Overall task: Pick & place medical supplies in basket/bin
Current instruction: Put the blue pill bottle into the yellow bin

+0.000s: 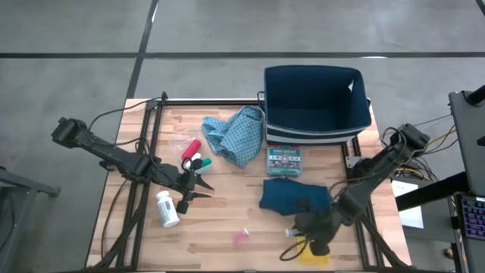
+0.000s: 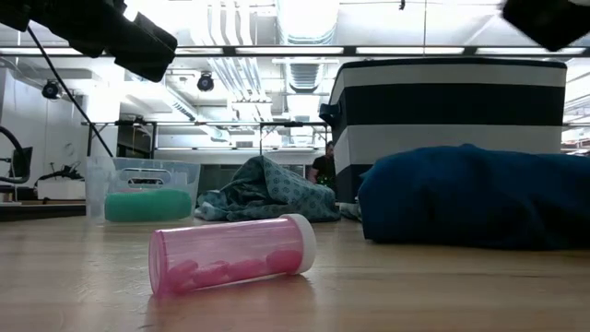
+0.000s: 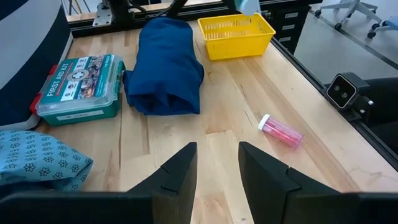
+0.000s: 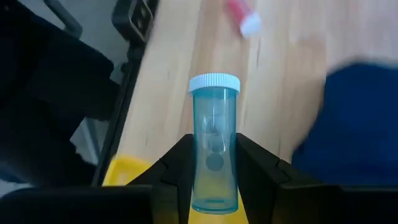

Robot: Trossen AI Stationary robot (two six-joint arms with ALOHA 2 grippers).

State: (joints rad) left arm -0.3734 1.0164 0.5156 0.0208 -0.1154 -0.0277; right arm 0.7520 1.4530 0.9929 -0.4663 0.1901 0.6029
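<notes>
Right gripper point(image 4: 214, 165) at near right, fingers clamped on a clear blue vial point(image 4: 214, 143), mid-transfer; next: lower it into the near yellow basket. Left gripper point(image 3: 217, 168) idle, fingers slightly parted, empty

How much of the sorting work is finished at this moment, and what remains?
Done: nothing visible; the navy fabric bin looks empty. In hand: the right gripper clamps a clear blue vial with a white cap above the yellow basket. Left: the white pill bottle, red, green and white cylinders, light-blue patterned cloth, dark teal folded cloth, teal first-aid box and pink vial. The left gripper holds nothing.
</notes>
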